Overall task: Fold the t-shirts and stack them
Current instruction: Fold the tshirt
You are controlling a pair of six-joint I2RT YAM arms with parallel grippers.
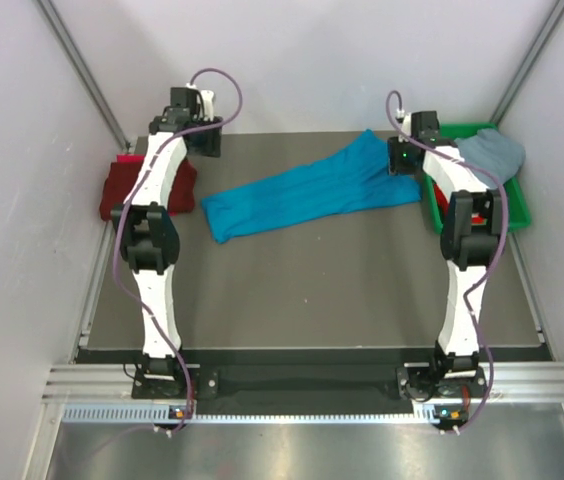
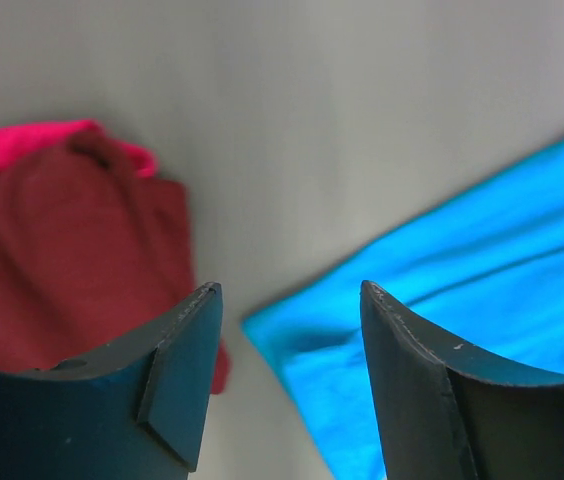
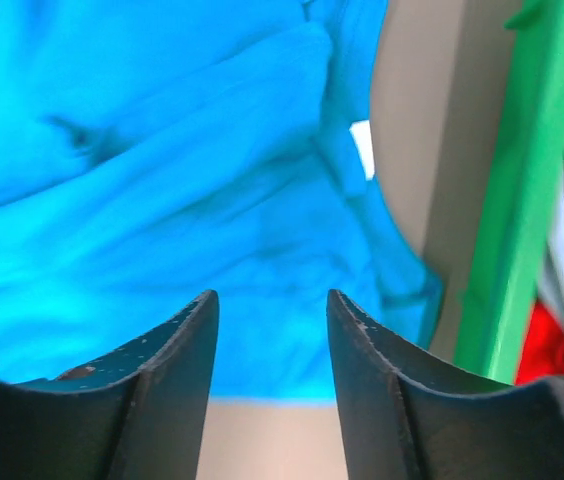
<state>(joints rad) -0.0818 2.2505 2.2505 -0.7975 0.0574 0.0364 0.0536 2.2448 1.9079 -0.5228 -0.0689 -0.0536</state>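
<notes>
Hanging released, left tool (image 2: 287, 292) and right tool (image 3: 270, 296) overlook opposite edges of the turquoise t-shirt (image 1: 302, 190).

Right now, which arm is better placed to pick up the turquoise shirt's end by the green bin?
Right. The right arm has its jaws open over that end of the turquoise shirt, beside the green bin; the left arm sits by the maroon shirt.

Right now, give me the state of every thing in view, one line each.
turquoise t-shirt: stretched in a long strip on the table, folded lengthwise.
maroon t-shirt: in a compact pile at the far left.
grey-blue t-shirt: crumpled, draped over the green bin rim.
red t-shirt: inside the bin, mostly hidden.
green bin: upright, holding shirts.
left hand: open, empty.
right hand: open, empty, above the turquoise t-shirt.
</notes>
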